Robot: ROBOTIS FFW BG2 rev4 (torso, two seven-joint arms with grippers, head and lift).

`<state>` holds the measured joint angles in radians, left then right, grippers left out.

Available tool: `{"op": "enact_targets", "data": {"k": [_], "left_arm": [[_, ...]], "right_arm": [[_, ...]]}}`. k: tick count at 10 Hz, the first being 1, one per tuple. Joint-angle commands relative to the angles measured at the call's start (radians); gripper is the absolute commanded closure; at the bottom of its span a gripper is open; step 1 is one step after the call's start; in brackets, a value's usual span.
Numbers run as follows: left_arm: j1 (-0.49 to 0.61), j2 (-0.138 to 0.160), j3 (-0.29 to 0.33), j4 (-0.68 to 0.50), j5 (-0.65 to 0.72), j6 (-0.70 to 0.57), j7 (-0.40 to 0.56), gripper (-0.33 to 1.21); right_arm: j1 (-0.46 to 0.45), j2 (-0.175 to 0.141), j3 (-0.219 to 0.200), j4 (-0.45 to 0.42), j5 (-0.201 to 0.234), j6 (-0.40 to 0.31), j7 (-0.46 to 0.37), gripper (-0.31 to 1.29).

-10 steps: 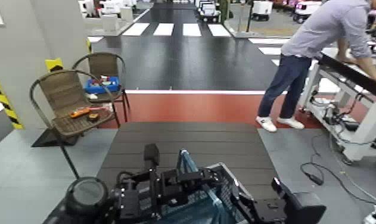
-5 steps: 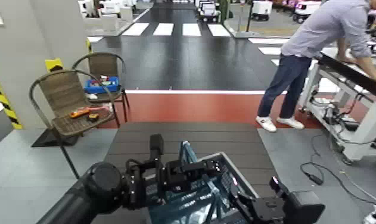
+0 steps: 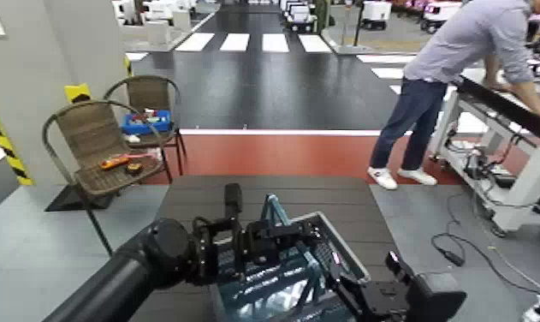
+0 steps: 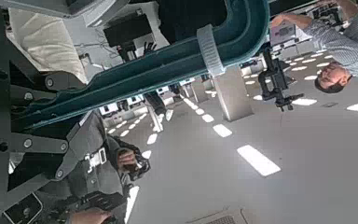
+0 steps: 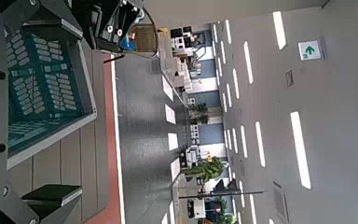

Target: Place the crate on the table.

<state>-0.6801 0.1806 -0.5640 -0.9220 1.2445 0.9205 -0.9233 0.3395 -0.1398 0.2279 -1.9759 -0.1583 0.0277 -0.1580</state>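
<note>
Both arms are low at the near end of the large dark brown-black plank-topped table (image 3: 264, 193). Between them sits the rectangular grey-blue plastic crate (image 3: 320, 257) with slotted lattice sides, over the table's near edge; whether its base touches the planks is hard to judge from the head view. The left gripper (image 3: 277, 233) reaches in from the robot's left, fingers clenched on the crate's thin teal-blue hoop handle (image 3: 271, 208), which stands up above the rim. The left wrist view confirms it: the teal handle bar (image 4: 158, 63) runs right across the frame, pinched in the jaws. The right gripper (image 3: 359, 291) sits at the crate's right side, near the corner of the rim. In the right wrist view the crate's lattice floor (image 5: 39, 79) shows between its spread, released fingers.

Beyond the table, two brown wicker chairs (image 3: 102, 146) stand on the left, one bearing a small blue box (image 3: 146, 122). On the right a person in a grey shirt (image 3: 461, 68) leans over a white-framed workbench (image 3: 513, 128).
</note>
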Motion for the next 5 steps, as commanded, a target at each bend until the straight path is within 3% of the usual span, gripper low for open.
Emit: {"op": "enact_targets", "data": {"k": [1,5], "left_arm": [[-0.023,-0.009,-0.016,0.052,-0.010,-0.008,-0.005,1.18],[-0.029,-0.013,-0.020,0.088,-0.013,-0.028,-0.006,1.14]], "right_arm": [[-0.005,-0.001,0.005,0.006,-0.004,-0.008,0.000,0.14],[-0.010,-0.001,0.010,0.009,-0.009,-0.009,0.000,0.14]]}}
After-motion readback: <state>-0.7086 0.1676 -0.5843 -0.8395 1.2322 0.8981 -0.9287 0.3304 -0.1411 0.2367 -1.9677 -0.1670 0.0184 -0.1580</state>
